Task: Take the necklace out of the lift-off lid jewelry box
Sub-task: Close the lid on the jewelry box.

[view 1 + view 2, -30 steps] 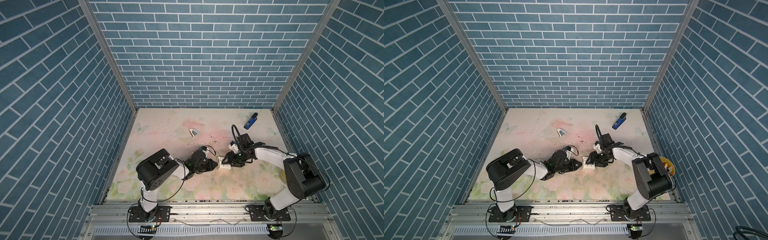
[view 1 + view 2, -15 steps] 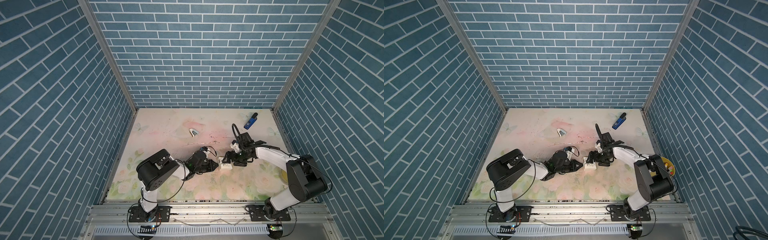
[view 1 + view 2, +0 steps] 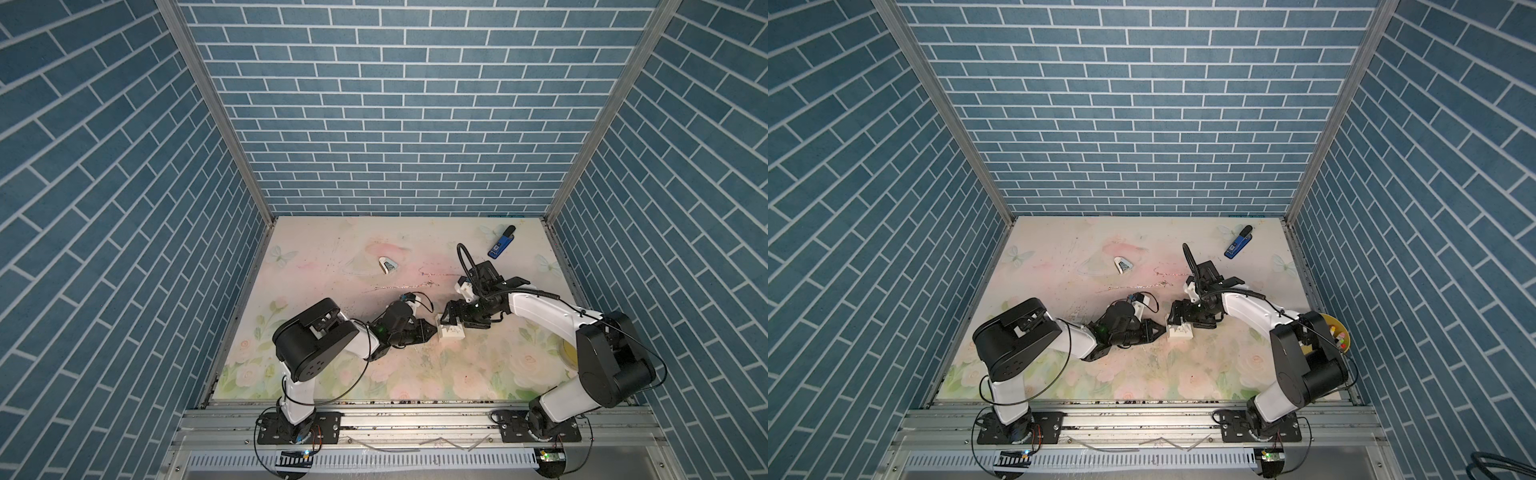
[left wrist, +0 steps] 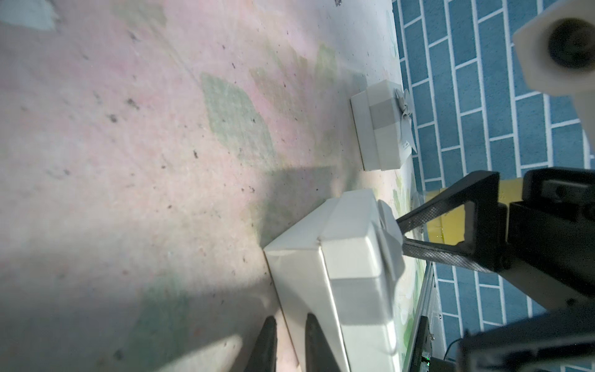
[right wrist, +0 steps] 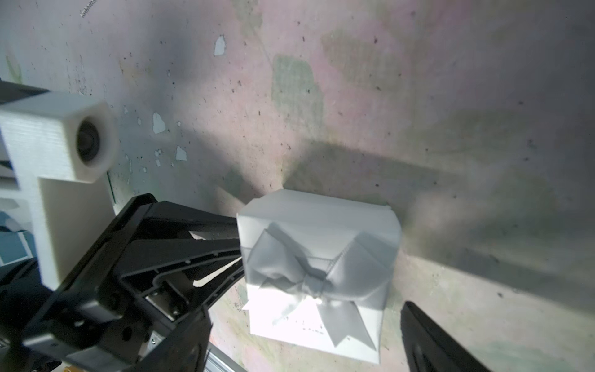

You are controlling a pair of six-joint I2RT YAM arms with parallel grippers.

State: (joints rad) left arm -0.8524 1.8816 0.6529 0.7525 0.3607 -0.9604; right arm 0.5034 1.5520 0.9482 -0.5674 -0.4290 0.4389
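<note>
The white lift-off lid jewelry box (image 3: 451, 332) (image 3: 1180, 332) sits on the table with its lid on and a grey bow (image 5: 309, 267) on top. The necklace is hidden. My left gripper (image 3: 432, 330) (image 4: 291, 319) lies low on the table, shut, with its tips against the box's left side (image 4: 309, 290). From the right wrist it shows as black fingers (image 5: 209, 225) butting the box. My right gripper (image 3: 451, 322) (image 5: 306, 309) hangs over the box, open, one finger (image 5: 434, 341) on each side of the lid. One finger's tip (image 4: 405, 228) touches the bow.
A second white box with a grey bow (image 4: 380, 128) stands further right, hidden behind the right arm in both top views. A thin chain (image 3: 399, 286) lies behind the grippers. Also here are a small white and blue object (image 3: 388, 264), a blue stick (image 3: 500, 243) and a yellow bowl (image 3: 1335, 332).
My right gripper's jaws have spread wide over the box and shifted slightly towards it. The left arm and the box have not moved.
</note>
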